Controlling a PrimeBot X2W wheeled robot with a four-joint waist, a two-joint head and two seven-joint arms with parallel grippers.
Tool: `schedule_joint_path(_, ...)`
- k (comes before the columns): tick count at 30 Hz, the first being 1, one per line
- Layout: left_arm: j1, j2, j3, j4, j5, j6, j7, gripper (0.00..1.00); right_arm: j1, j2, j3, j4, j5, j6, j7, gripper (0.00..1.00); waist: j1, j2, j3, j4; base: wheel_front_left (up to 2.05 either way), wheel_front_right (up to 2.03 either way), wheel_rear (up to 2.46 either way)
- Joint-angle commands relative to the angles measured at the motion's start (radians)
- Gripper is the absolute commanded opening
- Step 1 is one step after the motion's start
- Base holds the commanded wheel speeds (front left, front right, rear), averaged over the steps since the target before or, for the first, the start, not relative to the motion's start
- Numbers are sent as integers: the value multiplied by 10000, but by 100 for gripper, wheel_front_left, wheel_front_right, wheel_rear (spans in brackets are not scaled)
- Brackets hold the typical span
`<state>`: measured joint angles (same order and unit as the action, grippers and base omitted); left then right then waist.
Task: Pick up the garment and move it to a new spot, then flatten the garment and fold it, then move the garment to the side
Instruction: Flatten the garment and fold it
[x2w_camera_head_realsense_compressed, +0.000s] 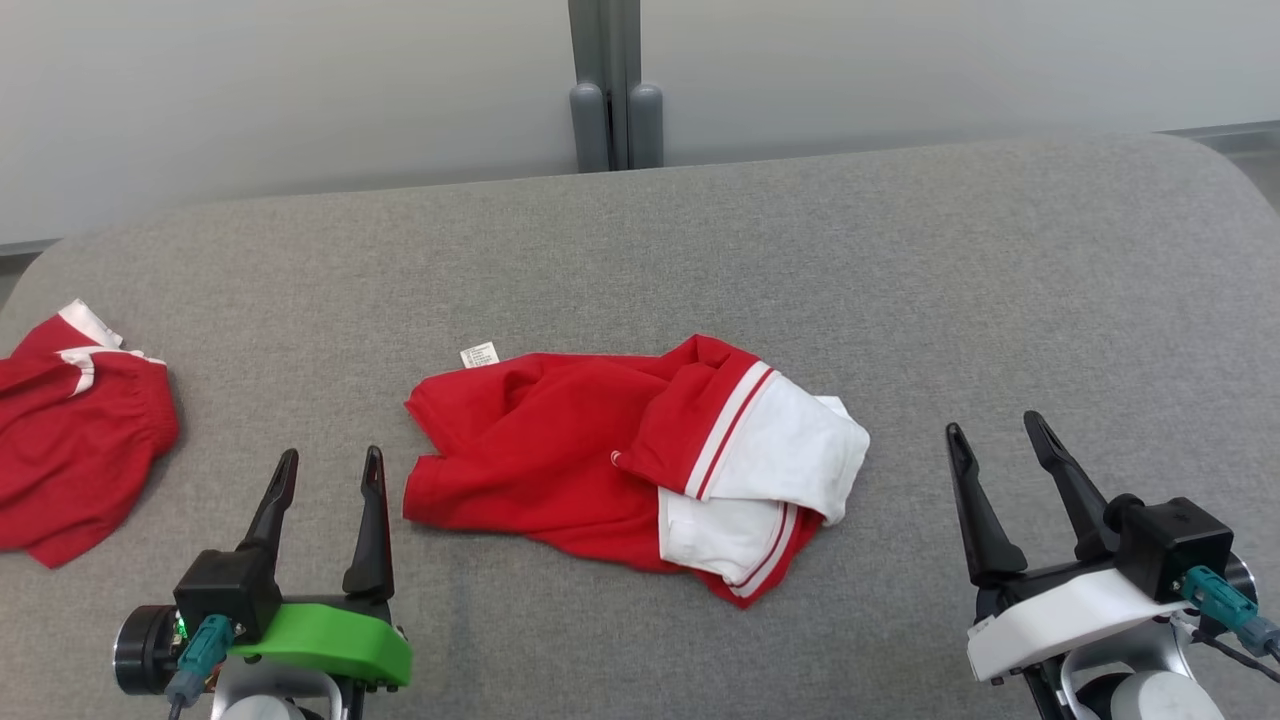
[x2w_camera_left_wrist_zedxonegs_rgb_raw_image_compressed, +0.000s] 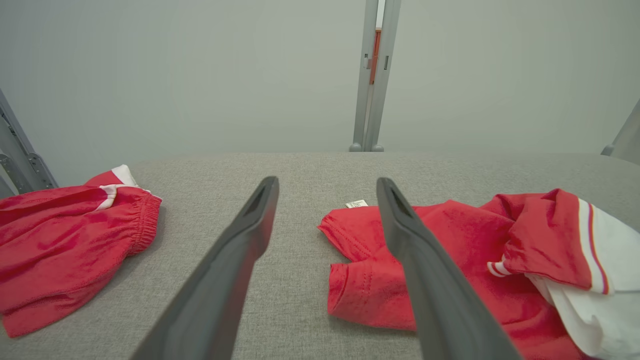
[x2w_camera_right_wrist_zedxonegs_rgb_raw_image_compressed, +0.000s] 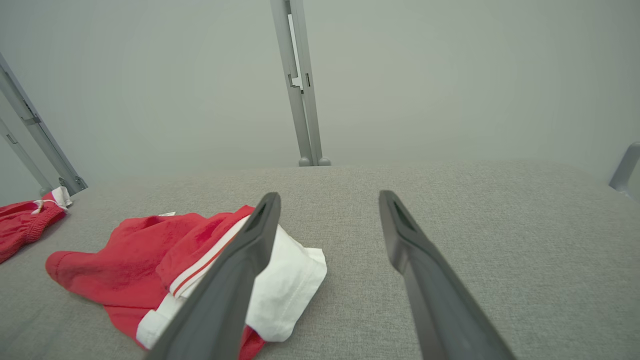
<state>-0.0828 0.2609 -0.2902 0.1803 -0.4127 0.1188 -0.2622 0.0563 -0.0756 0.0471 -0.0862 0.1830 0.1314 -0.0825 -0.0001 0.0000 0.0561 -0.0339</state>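
Garment (x2w_camera_head_realsense_compressed: 560, 450) crumpled mid-frame
Left claw (x2w_camera_head_realsense_compressed: 332, 455) lower left, right claw (x2w_camera_head_realsense_compressed: 995, 425) lower right, both spread, pointing up-frame.

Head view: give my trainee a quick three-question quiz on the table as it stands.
1. True or false: the left gripper is shut on the crumpled garment.
2. The white label sits at the crumpled garment's: A) far left corner, B) near right corner, C) middle.
3. Fill in: the second red garment lies to the robot's ____.
Key: 1 false, its jaws stand open, apart from the cloth; 2 A; 3 left.
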Motion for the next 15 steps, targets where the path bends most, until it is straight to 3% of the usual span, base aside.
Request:
schedule_joint_path(1,-213,-46,30,-55,132,-36,-36,100,-6,-52,-19,14,59,-14,29,100,1,0,145,91,0,0,0)
schedule_joint_path(8,-718,-227,-58,-299,376,-133,-36,100,-358,-258,106,273,128,-14,78,100,1,0,874,537,0,0,0)
schedule_joint_path(15,-1277,-550,-37,-432,680,-296,-36,100,-900,-543,1135,1065,323,-14,185,100,1,0,1614,1100,0,0,0)
